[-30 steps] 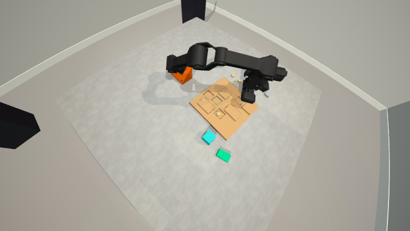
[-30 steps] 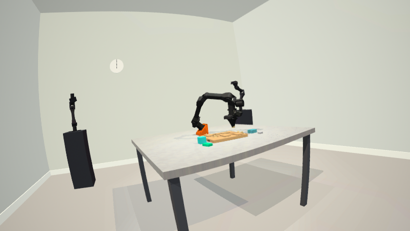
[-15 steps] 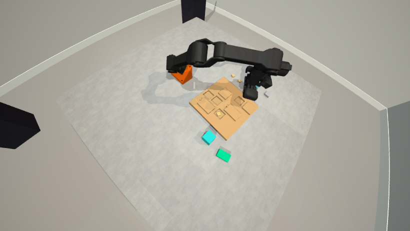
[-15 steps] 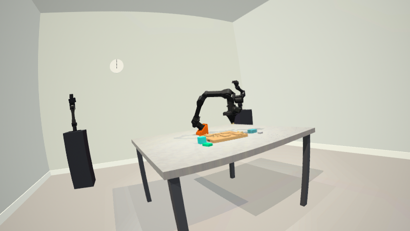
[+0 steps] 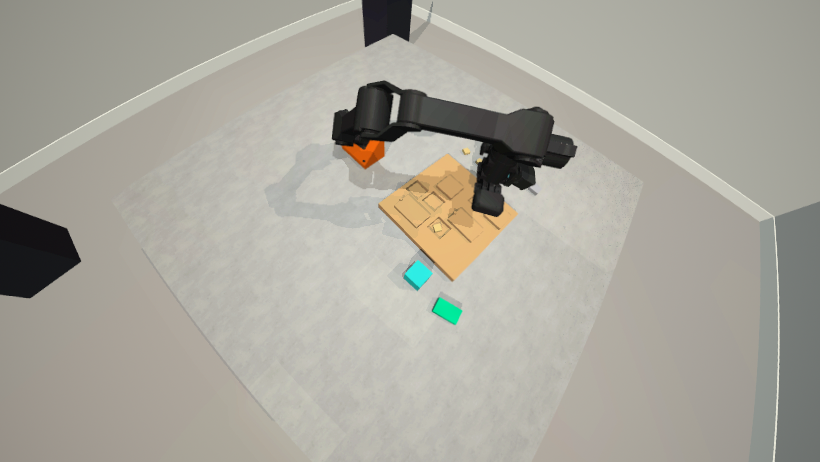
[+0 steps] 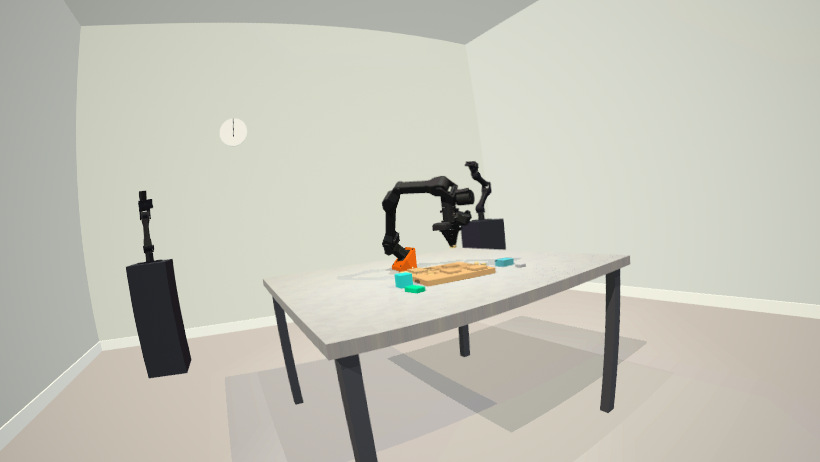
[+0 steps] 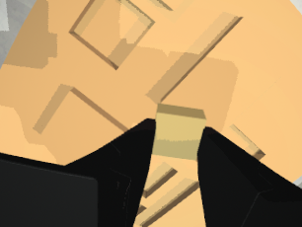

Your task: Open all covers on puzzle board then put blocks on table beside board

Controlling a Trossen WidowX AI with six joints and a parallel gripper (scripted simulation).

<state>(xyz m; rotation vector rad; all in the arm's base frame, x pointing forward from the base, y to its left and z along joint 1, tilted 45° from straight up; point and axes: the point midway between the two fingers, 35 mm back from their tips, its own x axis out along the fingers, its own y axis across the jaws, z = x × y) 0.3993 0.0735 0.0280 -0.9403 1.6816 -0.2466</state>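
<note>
My gripper (image 6: 453, 246) (image 7: 177, 132) is shut on a pale yellow block (image 7: 178, 142), held above the wooden puzzle board (image 5: 453, 261) (image 6: 427, 281). In the top view the hand hides the fingertips. Another pale yellow block (image 5: 437, 227) sits in a square well near the board's front left edge. Two more small yellow blocks (image 5: 465, 151) (image 5: 479, 161) lie on the table beyond the board. Board-coloured panels and square recesses show on the board; part of it is hidden under the hand. How far each cover is open I cannot tell.
A cyan cube (image 5: 417, 274) (image 6: 403, 280) and a flat green block (image 5: 447, 310) (image 6: 414, 289) lie in front of the board. A blue block (image 6: 504, 261) and a small grey piece (image 5: 533, 189) (image 6: 520, 265) lie beyond it. The orange arm base (image 5: 367, 156) (image 6: 405, 259) stands beside it.
</note>
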